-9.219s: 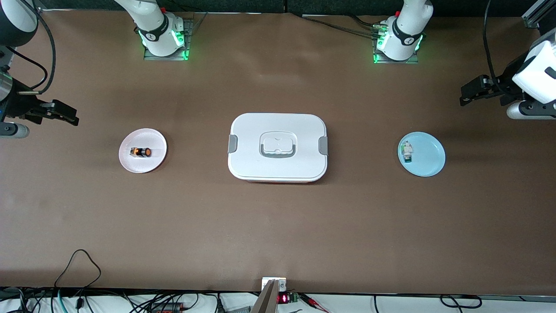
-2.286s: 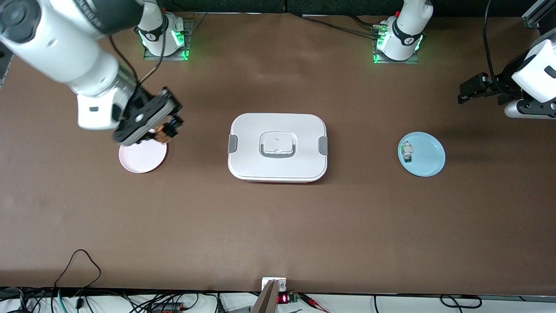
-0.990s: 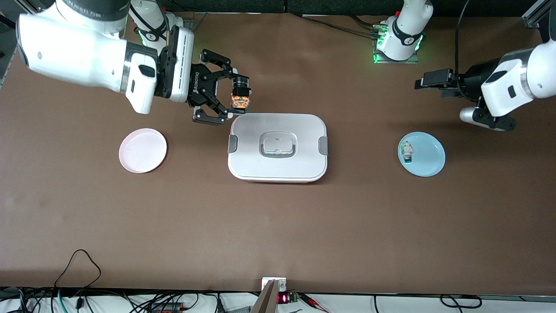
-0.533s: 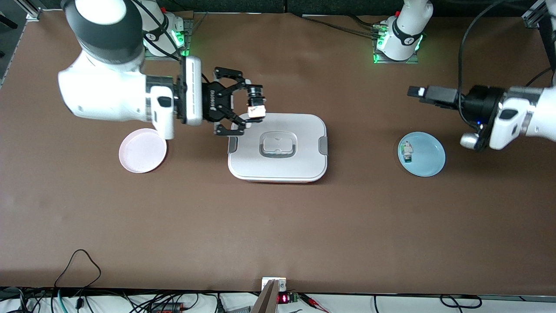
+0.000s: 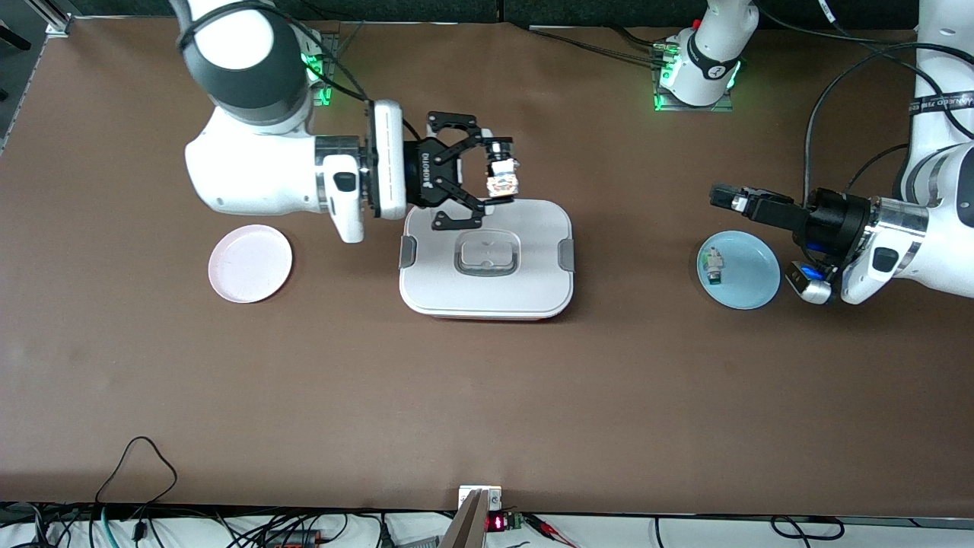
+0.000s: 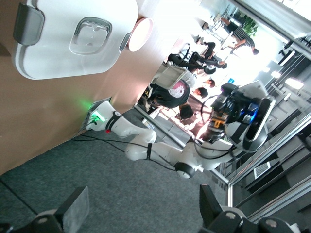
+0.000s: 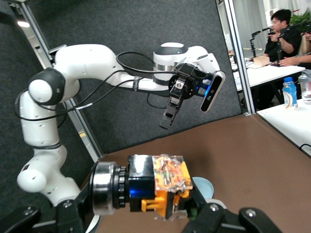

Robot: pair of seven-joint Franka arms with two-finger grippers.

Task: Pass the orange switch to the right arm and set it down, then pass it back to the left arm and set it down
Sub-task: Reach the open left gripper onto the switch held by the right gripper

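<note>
The orange switch (image 5: 502, 175), black with an orange end, hangs in the air with my right gripper (image 5: 494, 173) shut on it. It is over the edge of the white box (image 5: 487, 285) nearest the robots' bases. In the right wrist view the orange switch (image 7: 155, 187) sits crosswise between the fingers (image 7: 209, 213) of the right gripper (image 7: 146, 206). My left gripper (image 5: 723, 196) hangs open and holds nothing. It is over the table by the blue plate (image 5: 749, 278) and points toward the box. The left wrist view shows its left gripper (image 6: 143, 216) wide open, with the box (image 6: 58, 53) farther off.
A small white-and-green part (image 5: 713, 266) lies on the blue plate. A bare pink plate (image 5: 249, 262) sits toward the right arm's end of the table. Cables (image 5: 137, 457) trail along the table's edge nearest the camera.
The right arm has carried the switch toward the left arm's end, to above the box's edge. The left arm has swung in and come closer to the blue plate.
</note>
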